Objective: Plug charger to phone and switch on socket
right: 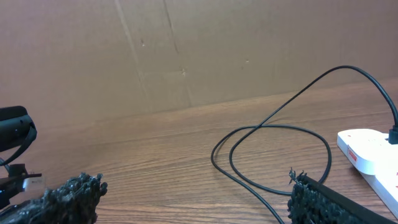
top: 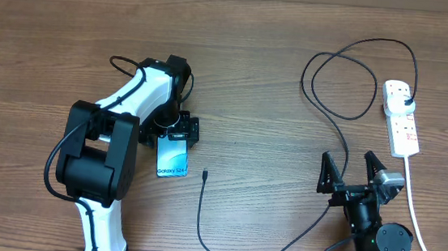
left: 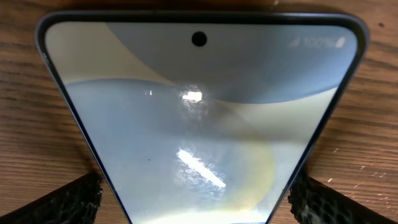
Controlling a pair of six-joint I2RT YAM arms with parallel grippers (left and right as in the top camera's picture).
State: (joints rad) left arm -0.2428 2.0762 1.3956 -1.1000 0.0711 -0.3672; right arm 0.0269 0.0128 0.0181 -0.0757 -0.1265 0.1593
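The phone (top: 173, 161) lies flat on the table with its screen lit and dark "Galaxy" text at its near end. My left gripper (top: 177, 129) hovers over its far end, open. In the left wrist view the phone (left: 199, 118) fills the frame, with a black pad (left: 65, 202) on each side of it. The charger (top: 335, 111) loops across the table; its black plug (top: 406, 100) sits in the socket (top: 402, 118), and its connector tip (top: 205, 173) lies just right of the phone. My right gripper (top: 356, 165) stands open near the front edge, holding nothing.
The socket's thick white cord (top: 418, 216) runs toward the front edge, right of my right arm. In the right wrist view, cable loops (right: 280, 130) lie ahead of my right gripper (right: 193, 193) with the socket (right: 367, 149) at right. A cardboard wall (right: 186, 50) backs the table.
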